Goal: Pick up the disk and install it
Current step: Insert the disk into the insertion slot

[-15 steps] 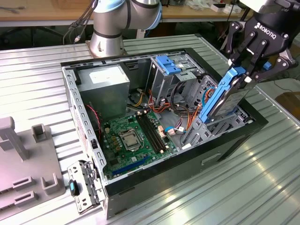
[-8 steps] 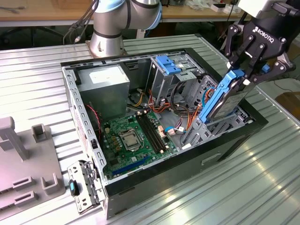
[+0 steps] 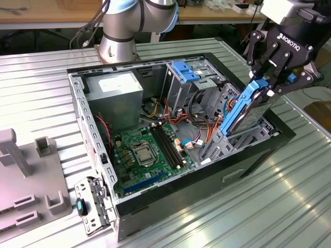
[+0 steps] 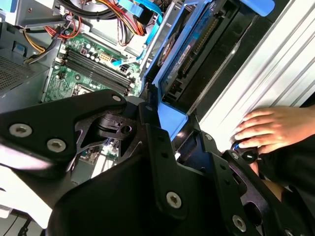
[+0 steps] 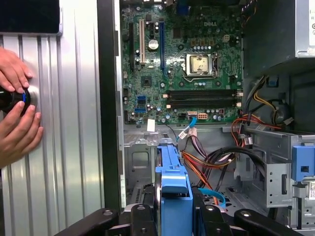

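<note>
Pincer is clamped on the top end of the disk; we see it tilted, low end at the case bay, probably to slide down into it.

1. One disk is tilting over the computer case.
2. One motherboard and one power supply are sitting inside the computer case.
3. Two hands are resting on the counter outside the computer case.
</note>
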You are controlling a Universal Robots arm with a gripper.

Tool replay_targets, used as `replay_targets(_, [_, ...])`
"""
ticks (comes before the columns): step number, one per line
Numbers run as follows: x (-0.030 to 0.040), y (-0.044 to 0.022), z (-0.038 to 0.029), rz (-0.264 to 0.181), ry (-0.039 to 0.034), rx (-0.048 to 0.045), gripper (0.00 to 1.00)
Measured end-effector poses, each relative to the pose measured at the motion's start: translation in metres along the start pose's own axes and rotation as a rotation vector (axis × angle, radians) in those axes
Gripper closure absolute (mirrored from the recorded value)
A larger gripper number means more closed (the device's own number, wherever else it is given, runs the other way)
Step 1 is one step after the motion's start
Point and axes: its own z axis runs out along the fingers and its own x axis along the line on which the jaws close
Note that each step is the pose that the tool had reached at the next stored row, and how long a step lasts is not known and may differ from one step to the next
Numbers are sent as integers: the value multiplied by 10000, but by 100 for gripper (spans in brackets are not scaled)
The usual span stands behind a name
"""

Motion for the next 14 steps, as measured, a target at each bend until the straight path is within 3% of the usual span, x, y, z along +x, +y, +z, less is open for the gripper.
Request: replay_targets(14, [17,5,139,0,0,0,63])
